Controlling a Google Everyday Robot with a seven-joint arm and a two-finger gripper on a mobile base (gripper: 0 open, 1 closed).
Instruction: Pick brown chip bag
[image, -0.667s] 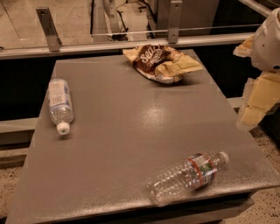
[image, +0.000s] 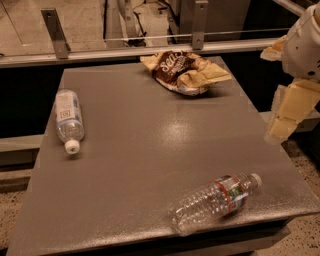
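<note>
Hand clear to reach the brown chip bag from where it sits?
Probably yes. The hand hangs past the right edge of the table; the brown chip bag lies at the far edge, nothing between them. The left bottle and front bottle lie well away.

table (image: 150, 155), chip bag (image: 184, 71), two bottles (image: 69, 120) (image: 215, 201), gripper (image: 286, 116) right
</note>
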